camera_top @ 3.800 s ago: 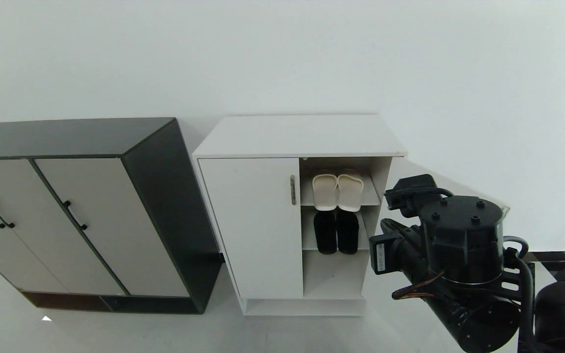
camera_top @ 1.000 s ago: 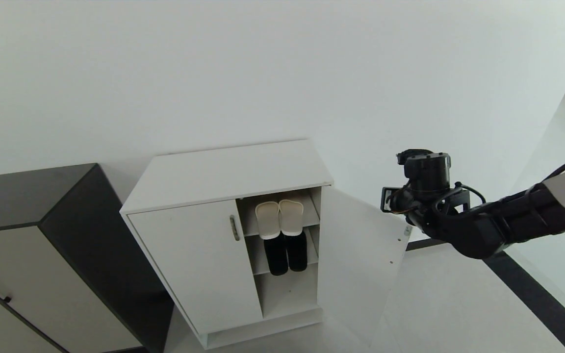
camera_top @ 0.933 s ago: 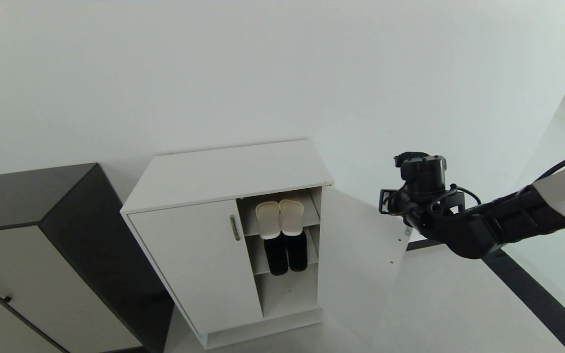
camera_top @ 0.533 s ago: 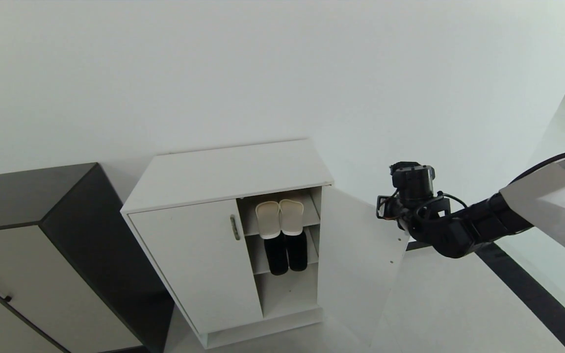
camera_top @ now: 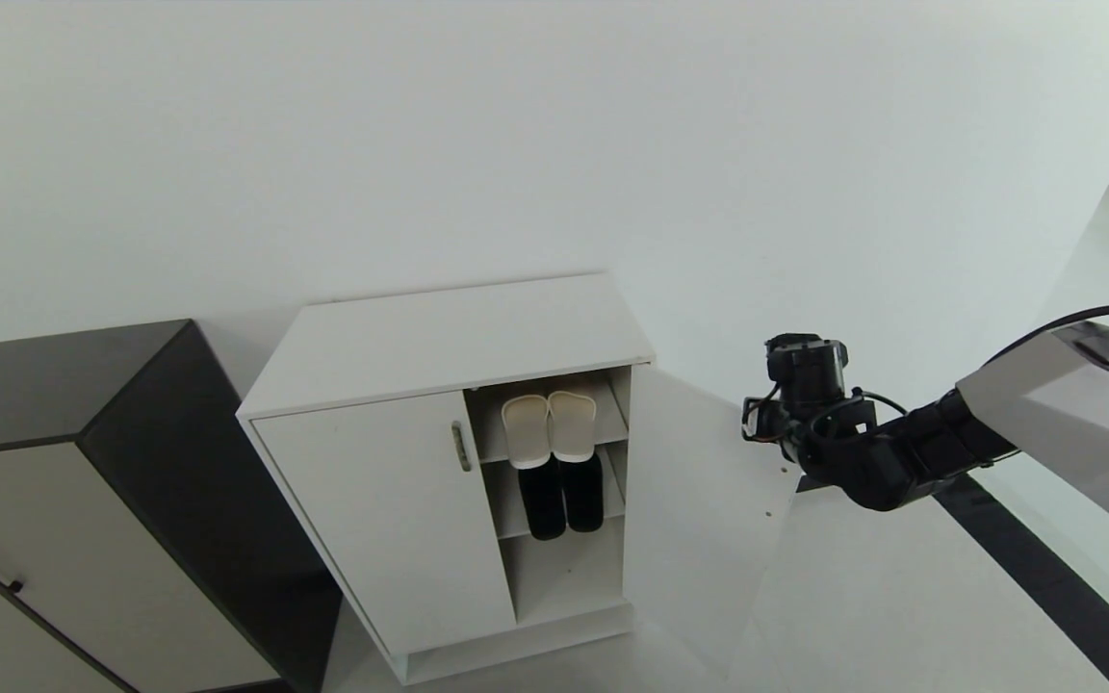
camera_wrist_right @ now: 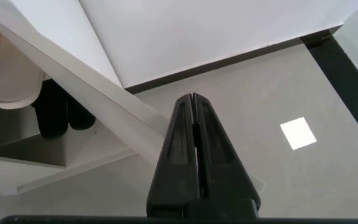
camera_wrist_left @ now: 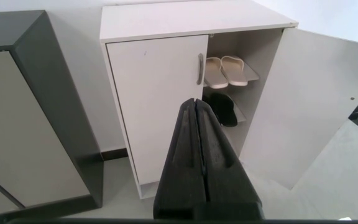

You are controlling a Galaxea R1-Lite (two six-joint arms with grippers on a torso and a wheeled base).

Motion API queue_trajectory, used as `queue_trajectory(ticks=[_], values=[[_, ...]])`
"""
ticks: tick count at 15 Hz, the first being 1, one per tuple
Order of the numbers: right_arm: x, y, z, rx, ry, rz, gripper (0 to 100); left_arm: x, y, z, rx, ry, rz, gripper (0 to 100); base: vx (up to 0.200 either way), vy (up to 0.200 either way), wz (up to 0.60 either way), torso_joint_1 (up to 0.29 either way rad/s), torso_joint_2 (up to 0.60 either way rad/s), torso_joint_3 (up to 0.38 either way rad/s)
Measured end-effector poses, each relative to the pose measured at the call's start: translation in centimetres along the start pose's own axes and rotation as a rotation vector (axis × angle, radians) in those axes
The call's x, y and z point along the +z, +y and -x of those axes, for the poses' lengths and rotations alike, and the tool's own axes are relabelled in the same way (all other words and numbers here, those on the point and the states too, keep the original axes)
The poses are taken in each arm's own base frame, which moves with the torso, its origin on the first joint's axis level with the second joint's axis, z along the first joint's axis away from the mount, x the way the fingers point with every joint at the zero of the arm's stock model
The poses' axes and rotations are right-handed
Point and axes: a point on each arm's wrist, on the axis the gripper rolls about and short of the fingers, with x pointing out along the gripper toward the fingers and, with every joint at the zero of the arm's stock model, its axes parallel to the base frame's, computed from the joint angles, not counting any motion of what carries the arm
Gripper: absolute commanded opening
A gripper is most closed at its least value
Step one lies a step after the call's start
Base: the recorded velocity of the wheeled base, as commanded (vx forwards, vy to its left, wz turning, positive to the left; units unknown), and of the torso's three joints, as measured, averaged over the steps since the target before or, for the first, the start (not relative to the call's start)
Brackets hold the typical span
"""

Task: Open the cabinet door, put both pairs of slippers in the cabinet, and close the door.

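So the white cabinet (camera_top: pixel 439 337) has its open door (camera_top: pixel 699 500) swung way out, while the closed door (camera_top: pixel 400 510) with the metal handle (camera_top: pixel 459 447) sits flush. Both pairs are already inside: white slippers (camera_top: pixel 549 428) on the top shelf, black slippers (camera_top: pixel 562 496) on the shelf right below. The right tool (camera_wrist_right: pixel 194 98) is pinched fully closed with nothing in it, sitting right by the open door's free edge on its outer side; can't tell if it's actually touching. The left tool (camera_wrist_left: pixel 196 102) is also closed up and empty, hanging well back and pointing at the cabinet front.
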Motion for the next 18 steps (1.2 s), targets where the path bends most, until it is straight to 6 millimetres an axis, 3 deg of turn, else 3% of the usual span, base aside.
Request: queue_trajectory(ticks=[6,13,18], values=[[-1.0,0.8,1.0,0.021,0.03,0.026,0,0.0,0.0,0.0,0.0,0.0,0.0,0,0.0,0.0,0.0,0.0,0.0,0.0],[-1.7,4.8,7.8,0.173,0.037,0.083,0,0.0,0.0,0.0,0.0,0.0,0.001,0,0.0,0.0,0.0,0.0,0.0,0.0],[-1.9,5.2,10.8,0.232,0.009,0.134,0,0.0,0.0,0.0,0.0,0.0,0.0,0,0.0,0.0,0.0,0.0,0.0,0.0]])
